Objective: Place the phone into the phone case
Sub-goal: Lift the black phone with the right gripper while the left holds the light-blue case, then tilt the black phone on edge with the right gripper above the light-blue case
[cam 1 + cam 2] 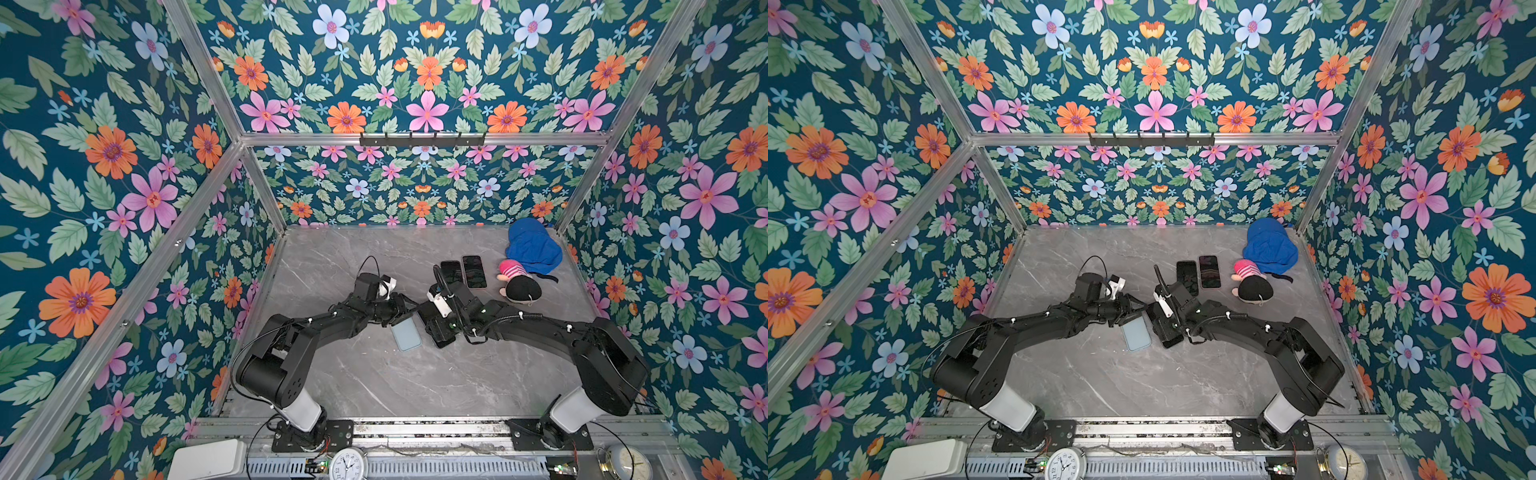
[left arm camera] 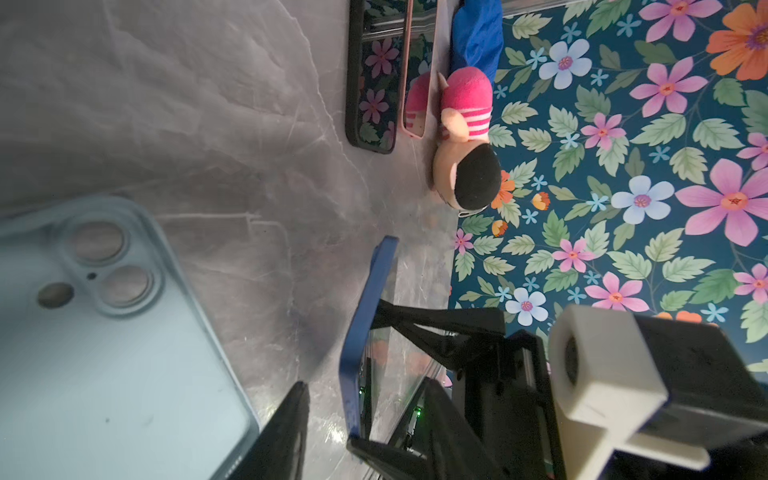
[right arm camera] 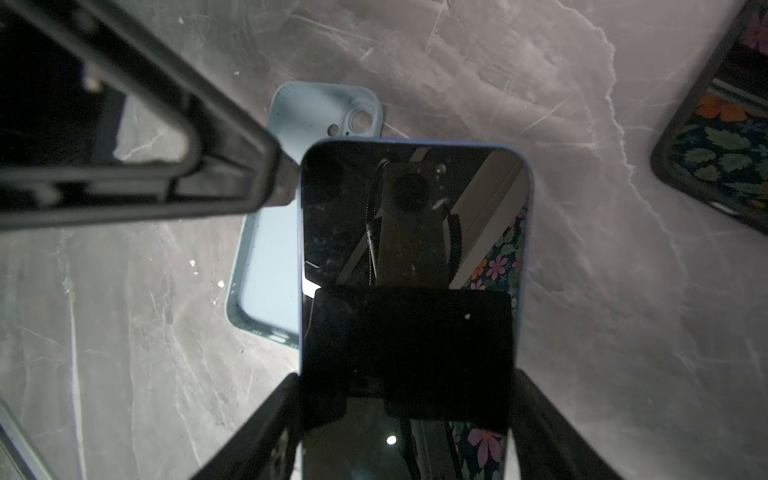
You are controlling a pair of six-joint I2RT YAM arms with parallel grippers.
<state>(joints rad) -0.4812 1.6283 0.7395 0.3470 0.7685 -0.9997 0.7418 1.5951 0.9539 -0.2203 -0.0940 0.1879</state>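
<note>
The phone [image 3: 415, 216] has a dark screen and a blue rim, and my right gripper [image 3: 407, 386] is shut on it across its width. It hangs tilted just right of the phone case [image 1: 406, 336], off the table. The pale blue phone case [image 3: 270, 257] lies flat with its hollow side up and nothing inside. My left gripper [image 2: 370, 432] is open, its fingers on either side of the phone's blue edge [image 2: 365, 332], with a gap showing beside one finger. In both top views the two grippers meet above the case's far end [image 1: 1136, 336].
Two other phones [image 1: 451, 270] [image 1: 474, 271] lie side by side behind the right gripper. A plush doll [image 1: 519, 286] and a blue cloth [image 1: 532, 245] sit at the back right. A clock [image 1: 348, 463] and a white box [image 1: 208, 459] stand beyond the front rail.
</note>
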